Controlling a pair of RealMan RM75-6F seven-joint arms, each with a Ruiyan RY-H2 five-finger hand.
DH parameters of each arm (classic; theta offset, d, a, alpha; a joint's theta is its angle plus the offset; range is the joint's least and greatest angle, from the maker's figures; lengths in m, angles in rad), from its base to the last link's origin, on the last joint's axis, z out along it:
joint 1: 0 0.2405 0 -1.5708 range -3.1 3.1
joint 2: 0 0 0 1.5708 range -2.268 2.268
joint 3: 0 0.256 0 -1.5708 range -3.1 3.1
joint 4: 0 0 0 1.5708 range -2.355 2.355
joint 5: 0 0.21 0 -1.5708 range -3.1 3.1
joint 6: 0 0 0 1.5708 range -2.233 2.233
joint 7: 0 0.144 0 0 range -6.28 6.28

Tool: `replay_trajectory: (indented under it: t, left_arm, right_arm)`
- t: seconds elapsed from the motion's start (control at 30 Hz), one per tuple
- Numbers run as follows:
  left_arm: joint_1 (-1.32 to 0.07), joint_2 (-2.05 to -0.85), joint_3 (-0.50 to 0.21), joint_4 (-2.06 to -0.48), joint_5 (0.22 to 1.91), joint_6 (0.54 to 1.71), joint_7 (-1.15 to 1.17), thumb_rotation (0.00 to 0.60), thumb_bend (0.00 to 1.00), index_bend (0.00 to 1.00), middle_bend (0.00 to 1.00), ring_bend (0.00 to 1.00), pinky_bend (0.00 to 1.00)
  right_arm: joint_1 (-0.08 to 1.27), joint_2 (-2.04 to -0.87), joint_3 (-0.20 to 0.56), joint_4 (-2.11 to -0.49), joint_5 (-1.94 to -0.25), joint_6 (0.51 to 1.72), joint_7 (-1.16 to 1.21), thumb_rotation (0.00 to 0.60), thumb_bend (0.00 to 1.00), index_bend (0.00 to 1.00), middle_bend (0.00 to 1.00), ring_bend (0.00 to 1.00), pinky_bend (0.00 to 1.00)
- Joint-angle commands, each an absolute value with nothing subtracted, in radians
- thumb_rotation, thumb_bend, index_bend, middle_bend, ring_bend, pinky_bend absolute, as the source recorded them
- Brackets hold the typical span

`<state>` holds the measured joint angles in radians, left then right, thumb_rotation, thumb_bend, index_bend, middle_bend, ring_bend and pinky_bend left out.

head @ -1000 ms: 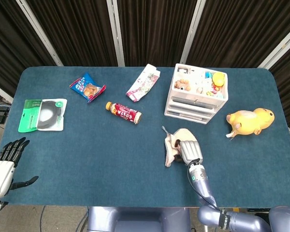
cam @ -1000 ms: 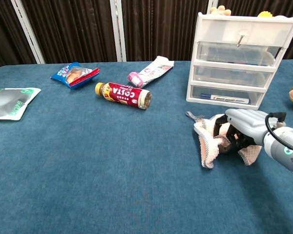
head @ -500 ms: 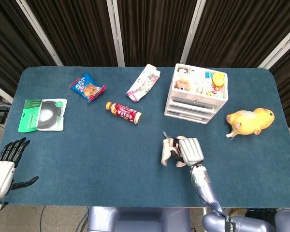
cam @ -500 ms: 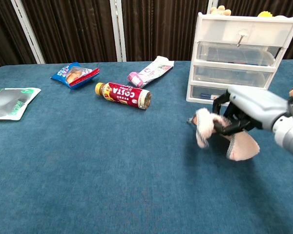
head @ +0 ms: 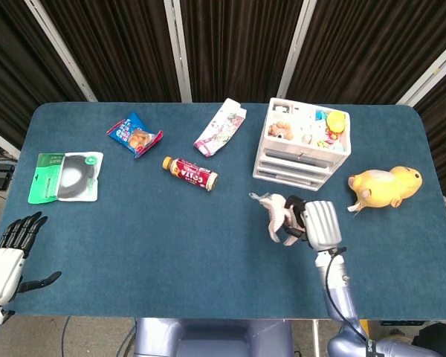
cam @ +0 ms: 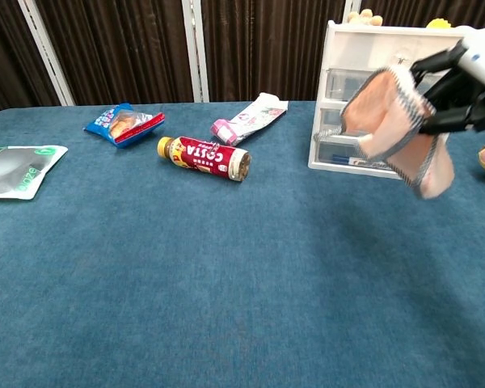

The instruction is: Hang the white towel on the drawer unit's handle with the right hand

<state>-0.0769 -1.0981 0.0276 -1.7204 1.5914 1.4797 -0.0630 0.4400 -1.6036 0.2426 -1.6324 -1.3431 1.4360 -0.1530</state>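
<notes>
With the white towel (cam: 396, 129) bunched in its dark fingers (cam: 449, 85), the right hand (head: 320, 225) holds it up off the blue desk (head: 171, 238), just in front of the drawer unit (head: 303, 146). In the chest view the cloth hangs in folds across the face of the drawers, and the small metal handle (cam: 402, 60) on the top drawer shows just above it; whether cloth and handle touch, I cannot tell. From the head view the towel sits between the drawer unit's front and the hand, clear of the desk surface. Over at the near left corner, the left hand (head: 7, 249) hovers with fingers spread, holding nothing. Across the desk lie a red drink bottle (head: 190, 172) on its side, a blue snack bag (head: 134, 134), a pink-and-white packet (head: 220, 126), and a green-and-white pouch (head: 65, 177) at far left. A yellow plush toy (head: 385, 187) sits to the right of the drawers.
</notes>
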Motion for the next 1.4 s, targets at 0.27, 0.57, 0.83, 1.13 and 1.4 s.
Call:
replay_trajectory:
  t: [0.27, 0.57, 0.83, 1.13, 1.4]
  left_arm:
    - [-0.079, -1.100, 0.027, -1.724, 1.587, 1.474, -0.063, 0.600, 0.00, 0.00, 0.00, 0.00, 0.00]
    - [-0.081, -1.097, 0.025, -1.725, 1.582, 1.471, -0.071, 0.600, 0.00, 0.00, 0.00, 0.00, 0.00]
    - [-0.081, -1.098, 0.026, -1.728, 1.580, 1.469, -0.067, 0.600, 0.00, 0.00, 0.00, 0.00, 0.00]
    - [-0.080, -1.098, 0.026, -1.728, 1.581, 1.470, -0.066, 0.600, 0.00, 0.00, 0.00, 0.00, 0.00]
    - [-0.079, -1.100, 0.028, -1.729, 1.584, 1.472, -0.061, 0.600, 0.00, 0.00, 0.00, 0.00, 0.00]
  right_arm:
    - [0.403, -1.676, 0.348, -1.588, -1.271, 1.530, -0.034, 0.600, 0.53, 0.71, 0.94, 0.92, 0.99]
    - [0.395, -1.755, 0.409, -1.526, -1.220, 1.558, 0.074, 0.600, 0.53, 0.71, 0.94, 0.92, 0.99]
    - [0.389, -1.786, 0.456, -1.550, -1.191, 1.571, 0.138, 0.600, 0.53, 0.71, 0.94, 0.92, 0.99]
    - [0.382, -1.783, 0.453, -1.537, -1.188, 1.560, 0.134, 0.600, 0.53, 0.71, 0.94, 0.92, 0.99]
    - [0.371, -1.786, 0.454, -1.495, -1.176, 1.548, 0.155, 0.600, 0.53, 0.72, 0.94, 0.92, 0.99]
